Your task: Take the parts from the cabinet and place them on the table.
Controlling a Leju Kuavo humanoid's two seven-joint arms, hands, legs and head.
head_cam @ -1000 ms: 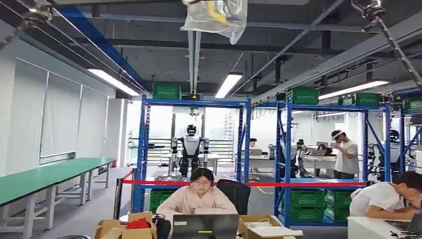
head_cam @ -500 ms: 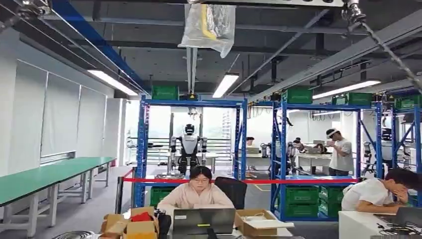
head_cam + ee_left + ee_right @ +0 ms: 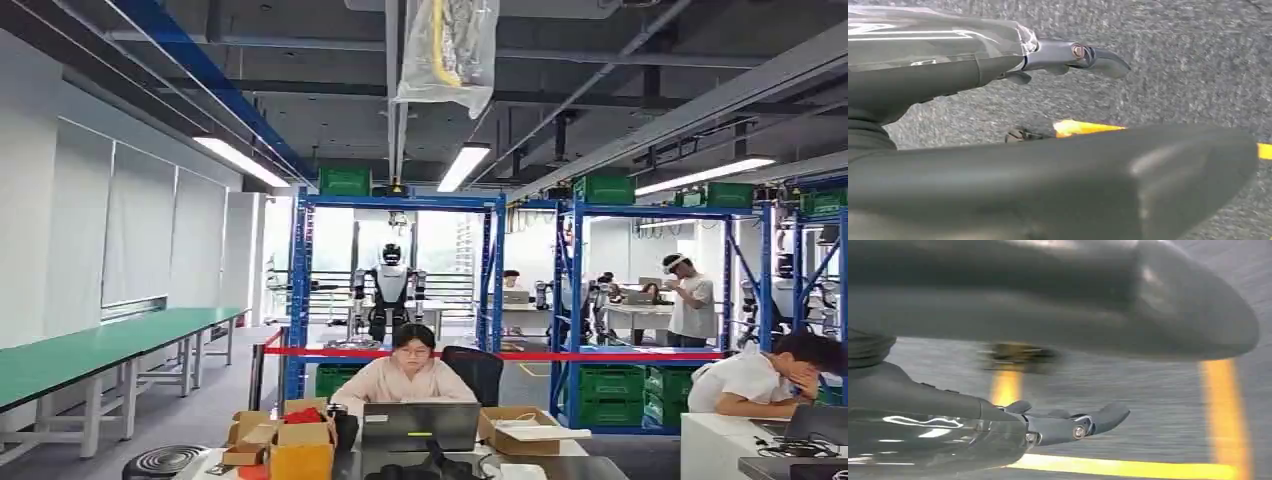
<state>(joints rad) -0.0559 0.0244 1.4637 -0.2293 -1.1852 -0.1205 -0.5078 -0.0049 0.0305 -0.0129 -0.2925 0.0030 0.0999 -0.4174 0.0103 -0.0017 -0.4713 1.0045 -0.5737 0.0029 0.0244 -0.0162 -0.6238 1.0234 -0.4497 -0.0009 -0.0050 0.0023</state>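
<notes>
Grey floor with yellow lines is seen beneath the left hand (image 3: 1068, 100) and right hand (image 3: 1068, 385) (both hanging); fingers are extended, spread, nothing held.

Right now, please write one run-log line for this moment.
left hand: open, empty | right hand: open, empty | both above floor | no parts held

bright ceiling strip lights (image 3: 462, 168), blurred wrist views
</notes>
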